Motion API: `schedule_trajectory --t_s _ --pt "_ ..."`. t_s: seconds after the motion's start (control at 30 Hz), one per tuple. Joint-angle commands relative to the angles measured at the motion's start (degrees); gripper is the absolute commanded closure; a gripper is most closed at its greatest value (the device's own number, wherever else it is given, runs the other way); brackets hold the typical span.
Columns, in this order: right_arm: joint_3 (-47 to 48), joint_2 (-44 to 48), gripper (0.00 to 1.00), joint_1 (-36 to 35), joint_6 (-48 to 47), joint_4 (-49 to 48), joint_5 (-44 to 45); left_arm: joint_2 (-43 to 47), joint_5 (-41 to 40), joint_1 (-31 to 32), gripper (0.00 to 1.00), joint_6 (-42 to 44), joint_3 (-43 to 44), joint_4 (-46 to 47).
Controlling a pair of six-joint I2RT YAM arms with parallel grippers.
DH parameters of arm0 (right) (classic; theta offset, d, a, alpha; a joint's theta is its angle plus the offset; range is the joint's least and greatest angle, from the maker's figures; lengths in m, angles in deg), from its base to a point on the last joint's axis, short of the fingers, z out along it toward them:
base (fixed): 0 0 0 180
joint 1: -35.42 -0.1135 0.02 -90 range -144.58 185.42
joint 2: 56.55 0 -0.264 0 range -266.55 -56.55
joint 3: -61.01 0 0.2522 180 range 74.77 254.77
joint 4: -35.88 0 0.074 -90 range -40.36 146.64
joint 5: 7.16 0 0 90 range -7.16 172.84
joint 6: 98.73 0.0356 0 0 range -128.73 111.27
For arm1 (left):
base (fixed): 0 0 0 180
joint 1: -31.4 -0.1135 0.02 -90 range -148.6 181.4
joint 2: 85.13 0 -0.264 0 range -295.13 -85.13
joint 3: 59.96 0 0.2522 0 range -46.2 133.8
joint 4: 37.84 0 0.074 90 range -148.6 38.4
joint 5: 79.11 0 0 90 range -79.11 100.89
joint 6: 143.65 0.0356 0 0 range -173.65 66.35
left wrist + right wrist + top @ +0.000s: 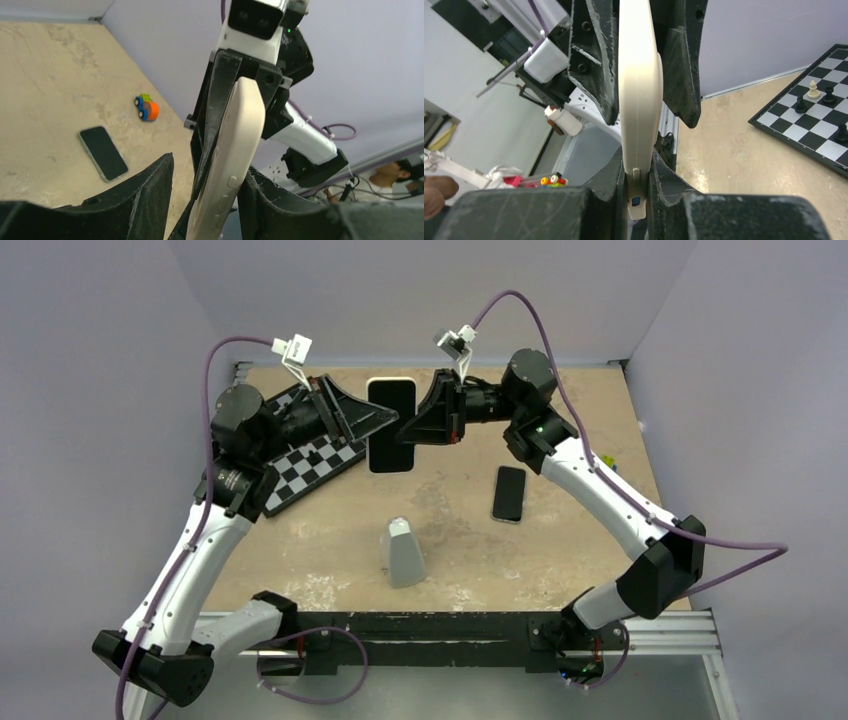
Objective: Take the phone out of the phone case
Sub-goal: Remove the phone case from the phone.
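You have the right gripper clamped and the left gripper [392, 420] closing on the phone [391, 425], which is sitting unremoved inside its phone case [235, 160].

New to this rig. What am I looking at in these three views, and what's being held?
Two robot arms are bolted at the near edge of a table. The top view looks down from above and behind them; the other two come from cameras on each wrist, looking along that arm's own fingers.

The left gripper is closing on the same thing the right gripper clamps in mid-air: the phone, screen up, its pale rim being the phone case. The wrist views show it edge-on between dark fingers.

On the table lie another black phone, a grey tapered block, a chessboard with pieces, and a small toy car.
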Motion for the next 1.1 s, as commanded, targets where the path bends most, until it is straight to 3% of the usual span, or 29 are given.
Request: schedule_trajectory --t_s 0.0,0.13,0.37,0.57,0.6,0.73,0.77,0.83,0.97,1.07 --pt "5.10 -0.19 1.00 0.18 -7.63 6.07 -5.74 -2.72 11.55 -0.51 0.50 8.93 5.47 -8.64" --pt "6.92 -1.28 1.00 0.18 -11.47 11.70 -7.30 -5.33 15.28 -0.51 0.55 10.24 8.27 -9.94" --pt "8.15 -1.49 1.00 -0.01 -15.33 16.61 -7.23 -6.27 14.55 -0.51 0.58 13.06 11.57 -12.92" --pt "8.29 -1.39 1.00 -0.43 -15.42 17.52 -5.98 -6.14 13.20 -0.51 1.00 11.52 10.42 -10.56" --pt "8.23 -1.16 0.94 -0.36 -15.41 17.74 -5.82 -5.52 11.30 -0.58 1.00 11.47 10.49 -11.41" --pt "4.31 1.32 0.42 1.79 -12.50 14.39 -5.34 -2.69 3.29 -1.84 1.00 6.00 9.14 -9.31" --pt "2.07 2.28 0.38 2.24 -10.40 11.05 -5.98 -2.42 3.19 -2.34 1.00 3.42 8.54 -6.71" --pt "-1.63 3.68 0.36 2.33 -7.61 5.59 -7.37 -3.12 5.13 -3.14 1.00 -2.17 7.62 -0.22" --pt "-4.99 5.55 0.39 2.44 -8.56 3.85 -9.81 -6.59 10.73 -4.12 1.00 -13.37 6.89 13.02" --pt "-7.09 7.14 0.41 2.84 -11.63 4.19 -10.54 -8.20 13.21 -4.38 1.00 -17.34 6.64 17.88"
